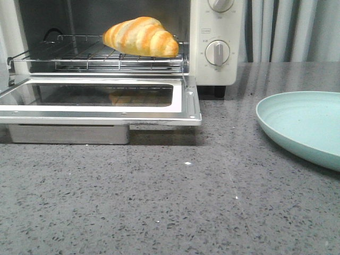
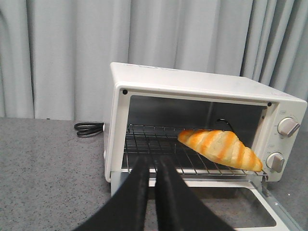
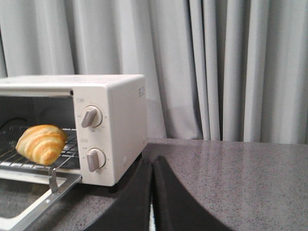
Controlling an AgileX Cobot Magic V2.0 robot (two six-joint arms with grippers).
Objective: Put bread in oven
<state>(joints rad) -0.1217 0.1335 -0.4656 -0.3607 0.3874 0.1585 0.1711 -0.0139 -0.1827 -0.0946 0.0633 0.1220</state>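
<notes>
The bread (image 1: 141, 36) lies on the wire rack (image 1: 69, 56) inside the cream-white oven (image 1: 212, 26), toward the rack's right side. The oven's glass door (image 1: 188, 103) hangs open, flat and level. Neither gripper shows in the front view. In the left wrist view my left gripper (image 2: 153, 160) is shut and empty, in front of the open oven (image 2: 192, 84), left of the bread (image 2: 219, 147). In the right wrist view my right gripper (image 3: 152, 160) is shut and empty, off the oven's (image 3: 122, 110) dial side, away from the bread (image 3: 41, 143).
A pale teal plate (image 1: 303, 122) sits empty on the grey counter at the right. The open door juts forward over the counter. A coiled black cord (image 2: 89, 129) lies beside the oven's far side. Grey curtains (image 3: 216, 67) hang behind.
</notes>
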